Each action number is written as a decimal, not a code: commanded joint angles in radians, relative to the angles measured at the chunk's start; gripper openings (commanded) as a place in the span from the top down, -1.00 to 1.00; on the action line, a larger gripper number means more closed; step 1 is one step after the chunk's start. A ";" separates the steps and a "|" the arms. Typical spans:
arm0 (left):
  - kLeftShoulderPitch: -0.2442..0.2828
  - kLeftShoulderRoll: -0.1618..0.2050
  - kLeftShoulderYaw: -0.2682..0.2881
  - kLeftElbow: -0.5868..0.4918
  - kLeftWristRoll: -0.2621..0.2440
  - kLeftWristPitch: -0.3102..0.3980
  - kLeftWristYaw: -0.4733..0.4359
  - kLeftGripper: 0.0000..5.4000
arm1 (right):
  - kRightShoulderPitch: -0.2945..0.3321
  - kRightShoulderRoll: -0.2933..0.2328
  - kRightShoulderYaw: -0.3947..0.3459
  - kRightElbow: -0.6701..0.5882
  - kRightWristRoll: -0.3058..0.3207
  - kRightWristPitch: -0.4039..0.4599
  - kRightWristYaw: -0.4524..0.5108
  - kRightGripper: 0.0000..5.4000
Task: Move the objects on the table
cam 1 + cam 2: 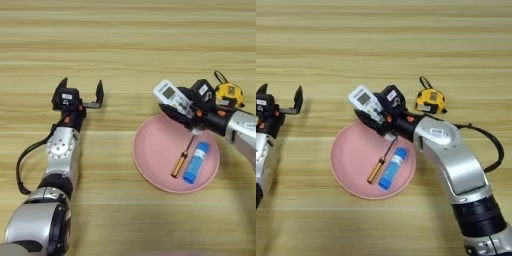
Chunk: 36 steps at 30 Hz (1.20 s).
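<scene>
The right gripper [376, 116] is closed on the white remote [365, 101], holding it over the far rim of the pink plate [348, 155]. A screwdriver [382, 162] and a blue tube [392, 168] lie side by side in the plate. The yellow tape measure [431, 101] sits on the surface [406, 40] just beyond the right arm. The left gripper [81, 95] hovers above the surface well left of the plate, its fingers spread wide and empty.
</scene>
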 commanded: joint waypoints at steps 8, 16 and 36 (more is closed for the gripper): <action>-0.009 -0.006 -0.005 0.003 0.015 -0.010 0.008 -1.00 | -0.022 -0.039 0.097 0.032 -0.010 0.091 0.055 -0.07; -0.009 -0.006 -0.005 0.006 0.015 -0.010 0.009 -1.00 | -0.013 -0.043 0.126 0.047 -0.019 0.093 0.066 -0.07; -0.016 -0.002 -0.003 0.015 0.014 -0.007 0.006 -1.00 | -0.055 0.105 -0.138 0.051 0.079 -0.187 -0.067 -0.92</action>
